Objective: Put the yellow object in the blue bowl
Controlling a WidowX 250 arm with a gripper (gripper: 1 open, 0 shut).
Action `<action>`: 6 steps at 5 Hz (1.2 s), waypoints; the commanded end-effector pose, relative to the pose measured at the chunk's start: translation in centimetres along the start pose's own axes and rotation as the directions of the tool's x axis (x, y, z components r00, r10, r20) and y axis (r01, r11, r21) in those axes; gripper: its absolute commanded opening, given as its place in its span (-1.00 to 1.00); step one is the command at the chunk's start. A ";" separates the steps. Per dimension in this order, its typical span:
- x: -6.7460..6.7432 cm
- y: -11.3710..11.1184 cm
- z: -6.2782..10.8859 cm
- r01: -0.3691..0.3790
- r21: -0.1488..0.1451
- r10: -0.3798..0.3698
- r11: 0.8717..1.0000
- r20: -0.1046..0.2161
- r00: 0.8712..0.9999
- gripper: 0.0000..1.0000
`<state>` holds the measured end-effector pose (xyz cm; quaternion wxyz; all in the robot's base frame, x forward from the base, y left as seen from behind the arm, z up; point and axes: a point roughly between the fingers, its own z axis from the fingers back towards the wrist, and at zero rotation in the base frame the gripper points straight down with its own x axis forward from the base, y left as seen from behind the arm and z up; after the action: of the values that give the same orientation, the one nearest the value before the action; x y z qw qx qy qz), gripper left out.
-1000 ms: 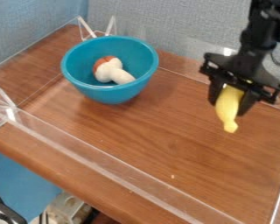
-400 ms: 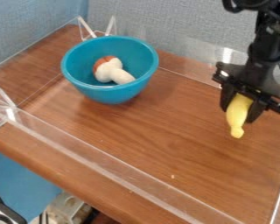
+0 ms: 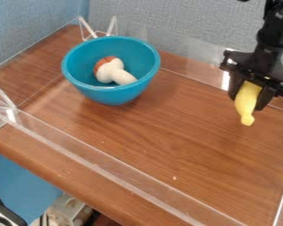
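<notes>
The yellow object (image 3: 246,108), a small curved toy banana, hangs nearly upright above the right side of the wooden table. My gripper (image 3: 251,87) is shut on its upper end, black fingers either side, and the lower half sticks out below. The blue bowl (image 3: 87,85) stands at the back left, well away to the left of the gripper. Inside the bowl lies a white-and-brown mushroom toy (image 3: 112,72).
Low clear acrylic walls (image 3: 96,141) run around the wooden tabletop (image 3: 156,132), with clear brackets at the left front corner (image 3: 3,110) and behind the bowl (image 3: 96,28). The black arm (image 3: 278,31) rises at the right edge of the view.
My gripper has carried the banana to the right and slightly up and back, farther from the bowl. The bowl and mushroom have stayed put.
</notes>
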<state>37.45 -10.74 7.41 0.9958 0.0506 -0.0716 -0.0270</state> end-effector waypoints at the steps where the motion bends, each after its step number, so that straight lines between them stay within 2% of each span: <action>1: 1.8 0.5 2.2 -0.084 -0.014 0.084 0.996 0.050 0.995 -1.00; 2: 2.3 0.7 2.4 -0.143 -0.011 0.143 0.990 0.039 0.989 -1.00; 5: 2.9 3.4 3.6 -0.260 0.001 0.260 0.966 0.012 0.965 -1.00; 6: 2.3 3.4 3.6 -0.297 0.002 0.297 0.955 0.007 0.955 -1.00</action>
<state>38.82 -7.97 8.65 0.9904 0.0547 -0.0446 0.1190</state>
